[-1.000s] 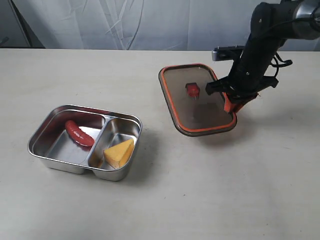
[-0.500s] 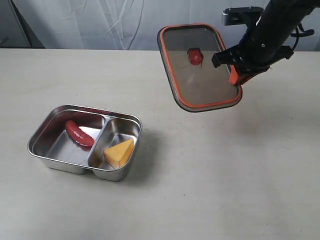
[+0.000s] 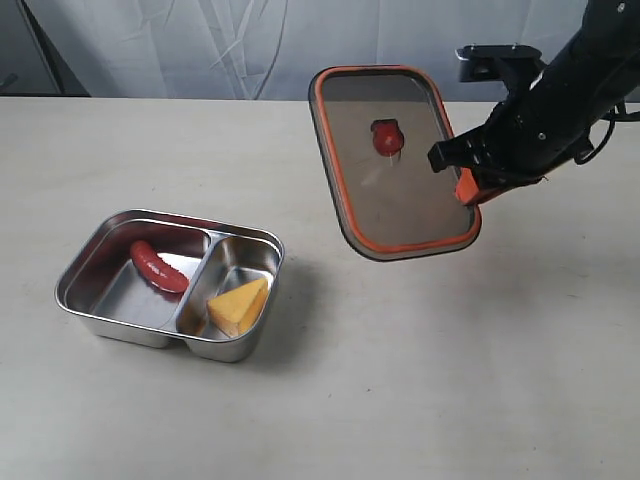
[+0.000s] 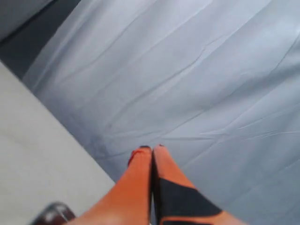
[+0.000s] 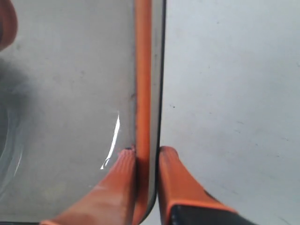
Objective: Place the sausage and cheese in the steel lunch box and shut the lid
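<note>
The steel lunch box (image 3: pixel 85 263) rests on the table at the left. Its larger compartment holds the red sausage (image 3: pixel 158 267); the smaller one holds the yellow cheese (image 3: pixel 240 305). The dark translucent lid (image 3: pixel 390 160) with its orange rim hangs tilted in the air, right of the box, its red valve (image 3: pixel 385 137) facing the camera. My right gripper (image 3: pixel 466 185) is shut on the lid's right edge; in the right wrist view its fingers (image 5: pixel 123 180) pinch the orange seal rim (image 5: pixel 143 79). My left gripper (image 4: pixel 152 149) is shut, empty, pointing at a grey backdrop.
A pale tabletop (image 3: pixel 420 380) spreads around the box. A grey cloth backdrop (image 3: pixel 250 45) runs behind the table's far edge. The right arm (image 3: pixel 560 80) reaches in from the upper right.
The right gripper has lifted the lid off the table and now holds it tilted in the air; over the last half second it shifted slightly down and left.
</note>
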`<control>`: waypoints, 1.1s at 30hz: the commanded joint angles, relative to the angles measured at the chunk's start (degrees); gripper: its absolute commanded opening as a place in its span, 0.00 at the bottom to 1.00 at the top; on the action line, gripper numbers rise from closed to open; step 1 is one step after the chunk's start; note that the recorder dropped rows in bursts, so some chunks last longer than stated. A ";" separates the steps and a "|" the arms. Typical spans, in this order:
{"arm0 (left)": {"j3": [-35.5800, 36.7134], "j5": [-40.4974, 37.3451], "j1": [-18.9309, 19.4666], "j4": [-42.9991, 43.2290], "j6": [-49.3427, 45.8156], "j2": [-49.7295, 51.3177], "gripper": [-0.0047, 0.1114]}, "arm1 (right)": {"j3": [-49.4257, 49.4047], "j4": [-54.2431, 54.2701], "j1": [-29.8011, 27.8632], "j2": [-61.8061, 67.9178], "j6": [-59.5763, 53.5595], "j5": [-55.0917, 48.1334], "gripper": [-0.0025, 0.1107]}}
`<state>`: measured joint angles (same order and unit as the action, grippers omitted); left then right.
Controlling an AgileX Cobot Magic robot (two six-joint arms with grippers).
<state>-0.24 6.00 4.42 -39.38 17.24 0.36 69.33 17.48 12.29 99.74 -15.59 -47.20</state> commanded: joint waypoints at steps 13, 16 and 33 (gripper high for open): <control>-2.13 -27.00 0.03 -48.42 -31.06 0.45 0.23 | -0.33 2.53 10.39 -3.62 -14.53 -0.57 0.01; -2.13 -28.96 0.03 -56.49 -39.77 4.53 0.42 | -0.33 2.78 11.38 -3.62 -14.57 -1.06 0.01; -13.01 -42.08 0.03 -60.57 -66.16 35.62 0.48 | 3.01 6.64 21.23 -3.50 -14.45 -3.14 0.01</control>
<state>-11.96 -34.52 4.42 -99.42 -46.46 32.96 71.93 23.56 32.54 96.71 -29.87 -51.15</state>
